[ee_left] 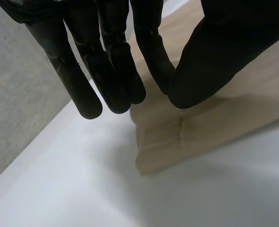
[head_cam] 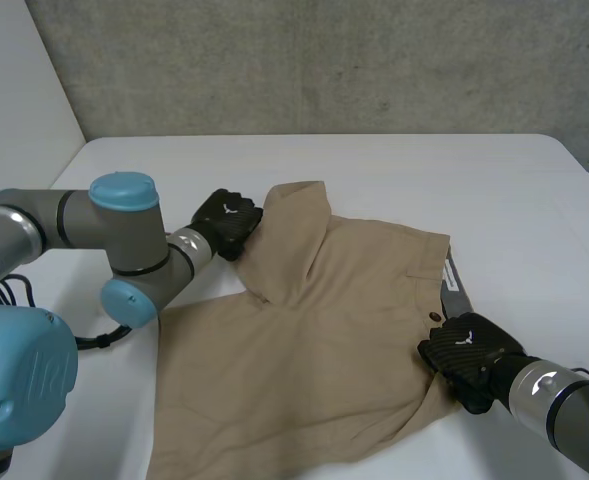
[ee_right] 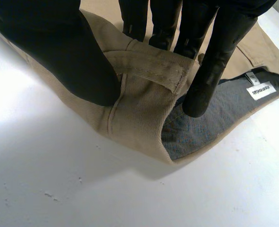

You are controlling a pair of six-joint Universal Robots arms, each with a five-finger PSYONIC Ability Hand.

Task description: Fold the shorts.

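Note:
Tan shorts (head_cam: 314, 350) lie spread on the white table (head_cam: 424, 170), with one leg folded up into a ridge at the far left. My left hand (head_cam: 226, 222) is at that raised leg's hem. In the left wrist view its thumb (ee_left: 215, 52) meets a finger over the hem of the shorts (ee_left: 201, 127), pinching the cloth. My right hand (head_cam: 466, 352) grips the waistband at the right edge. In the right wrist view its thumb (ee_right: 49, 52) presses the outside of the waistband (ee_right: 144, 71) while its fingers (ee_right: 215, 61) reach inside onto the grey lining (ee_right: 210, 123).
A white label (ee_right: 261, 90) is sewn inside the waistband. A grey concrete wall (head_cam: 324, 60) stands behind the table. Bare tabletop lies beyond the shorts and to the right of them.

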